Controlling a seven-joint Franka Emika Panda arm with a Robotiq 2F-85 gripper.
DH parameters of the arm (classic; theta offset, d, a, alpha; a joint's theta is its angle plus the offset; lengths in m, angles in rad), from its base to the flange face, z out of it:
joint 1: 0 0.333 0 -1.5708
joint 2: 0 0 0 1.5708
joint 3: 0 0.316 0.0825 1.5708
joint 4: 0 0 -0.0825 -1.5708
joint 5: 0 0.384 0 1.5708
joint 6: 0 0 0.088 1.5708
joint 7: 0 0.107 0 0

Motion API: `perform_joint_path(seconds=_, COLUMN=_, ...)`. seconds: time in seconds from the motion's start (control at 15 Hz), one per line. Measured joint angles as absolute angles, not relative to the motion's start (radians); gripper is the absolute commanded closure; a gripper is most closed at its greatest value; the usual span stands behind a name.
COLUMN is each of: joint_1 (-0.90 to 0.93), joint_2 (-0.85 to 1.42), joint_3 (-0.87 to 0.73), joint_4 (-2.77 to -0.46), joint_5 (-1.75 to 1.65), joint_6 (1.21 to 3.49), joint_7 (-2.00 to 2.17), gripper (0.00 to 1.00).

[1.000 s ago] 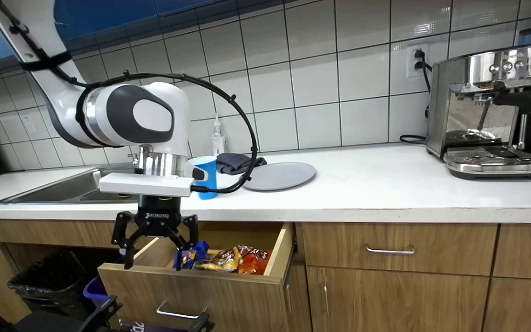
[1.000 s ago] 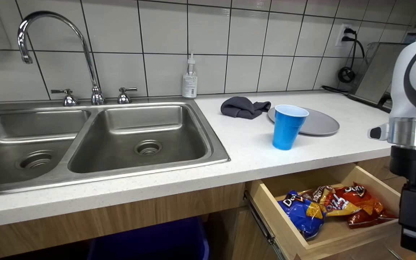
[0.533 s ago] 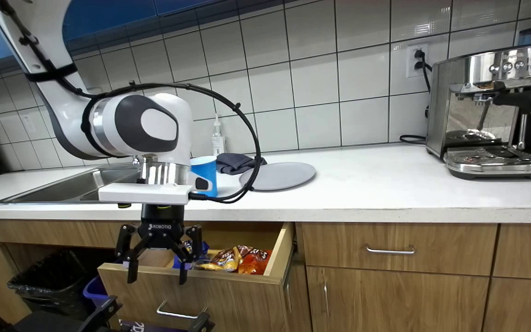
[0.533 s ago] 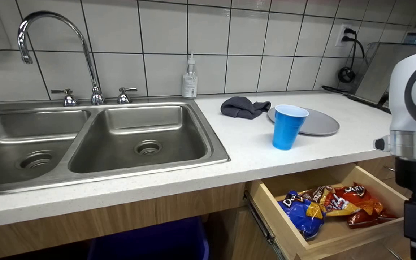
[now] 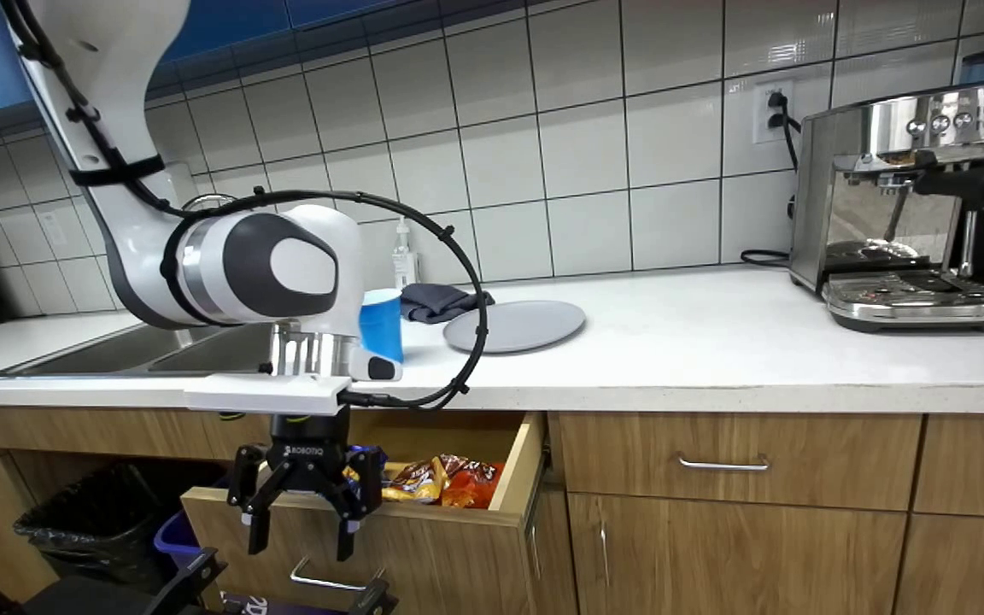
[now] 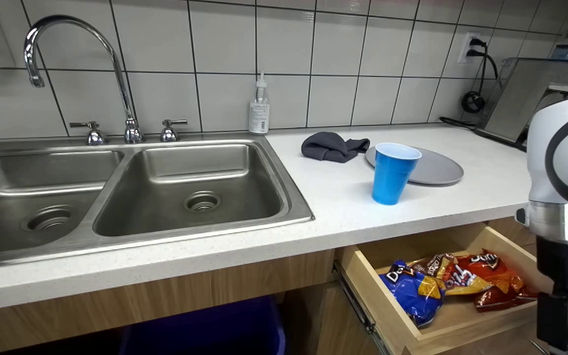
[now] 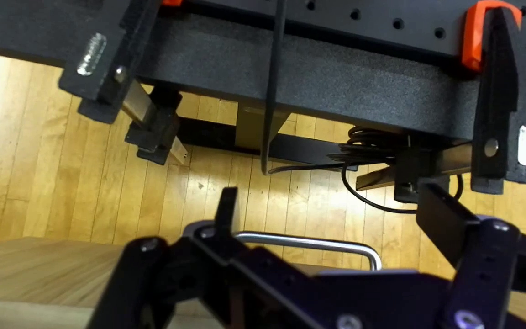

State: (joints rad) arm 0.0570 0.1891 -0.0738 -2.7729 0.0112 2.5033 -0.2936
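Observation:
My gripper (image 5: 302, 545) hangs pointing down in front of the pulled-out wooden drawer (image 5: 441, 547), its jaws wide apart with nothing between them. Just below its fingertips in that exterior view is the drawer's silver bar handle (image 5: 330, 584). In the wrist view the handle (image 7: 308, 242) lies across the gap between the two fingers, apparently untouched. Inside the drawer lie a blue chip bag (image 6: 414, 296), a red-orange bag (image 6: 493, 276) and a brown-and-gold bag. In an exterior view the gripper's fingertips are cut off at the lower right edge.
On the counter stand a blue cup (image 6: 395, 175), a grey plate (image 6: 439, 167), a dark cloth (image 6: 331, 147) and an espresso machine (image 5: 902, 213). Left of the drawer is a black-lined bin (image 5: 108, 521). A black table edge (image 7: 336, 91) with clamps (image 7: 496, 137) faces the drawer.
My gripper has come down steadily, from level with the drawer's top edge to in front of its face, shifting slightly right in an exterior view. The jaws stay open; drawer and bags are unmoved.

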Motion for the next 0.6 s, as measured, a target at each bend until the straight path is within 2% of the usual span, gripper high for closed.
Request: perform_joint_path(seconds=0.6, joint_1=0.012, joint_2=0.250, joint_3=-0.013, joint_4=-2.773, joint_5=0.070, joint_6=2.683, joint_7=-0.272, gripper=0.00)
